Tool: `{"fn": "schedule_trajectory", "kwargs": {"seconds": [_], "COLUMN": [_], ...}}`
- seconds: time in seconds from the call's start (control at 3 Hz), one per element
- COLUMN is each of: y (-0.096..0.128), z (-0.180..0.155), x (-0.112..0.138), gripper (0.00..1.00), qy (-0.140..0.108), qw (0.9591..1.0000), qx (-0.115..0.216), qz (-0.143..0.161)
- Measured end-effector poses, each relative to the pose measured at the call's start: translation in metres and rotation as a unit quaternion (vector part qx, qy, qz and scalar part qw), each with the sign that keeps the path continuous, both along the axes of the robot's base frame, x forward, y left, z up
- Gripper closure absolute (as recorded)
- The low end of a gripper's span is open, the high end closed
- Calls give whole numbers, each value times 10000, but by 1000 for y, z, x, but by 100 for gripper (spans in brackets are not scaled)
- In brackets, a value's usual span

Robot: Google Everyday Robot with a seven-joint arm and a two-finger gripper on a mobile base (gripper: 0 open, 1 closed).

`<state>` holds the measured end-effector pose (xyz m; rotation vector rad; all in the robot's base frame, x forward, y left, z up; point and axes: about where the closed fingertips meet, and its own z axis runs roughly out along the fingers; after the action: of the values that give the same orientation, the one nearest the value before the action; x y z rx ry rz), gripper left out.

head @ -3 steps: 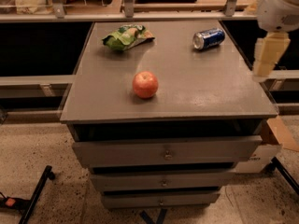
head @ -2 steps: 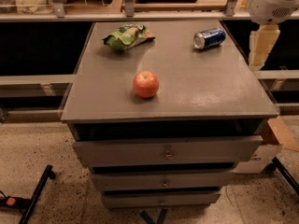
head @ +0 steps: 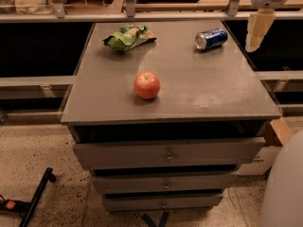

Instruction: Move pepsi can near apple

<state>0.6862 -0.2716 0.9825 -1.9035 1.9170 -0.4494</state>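
Observation:
The pepsi can [head: 211,38] lies on its side at the back right of the grey cabinet top [head: 199,93], its silver end facing left. The apple [head: 147,85] sits red-orange near the middle front of the top, well left and forward of the can. My gripper [head: 255,37] hangs from the white arm at the top right, beyond the right edge of the top, to the right of the can and apart from it. It holds nothing that I can see.
A green snack bag [head: 129,36] lies at the back left of the top. The cabinet has several drawers [head: 165,152] below. A shelf rail [head: 142,15] runs behind. A cardboard box [head: 274,136] stands at the right on the floor, and a black bar [head: 35,197] lies at the lower left.
The gripper has shifted toward the back, coming level with the can on its right. The can, apple and bag have not moved.

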Motion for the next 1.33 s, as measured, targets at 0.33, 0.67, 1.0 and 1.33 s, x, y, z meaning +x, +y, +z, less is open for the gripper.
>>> {"fn": "schedule_trajectory", "kwargs": {"seconds": [0.33, 0.67, 1.0, 1.33], "y": [2, 5, 3, 6], "z": [-7, -21, -34, -46], "x": [11, 35, 54, 74], "gripper": [0, 0, 0, 0], "qy": [-47, -199, -364, -582], "qw": [10000, 9998, 9992, 9979], "qx": [26, -97, -186, -205], "qz": [15, 23, 22, 172]}}
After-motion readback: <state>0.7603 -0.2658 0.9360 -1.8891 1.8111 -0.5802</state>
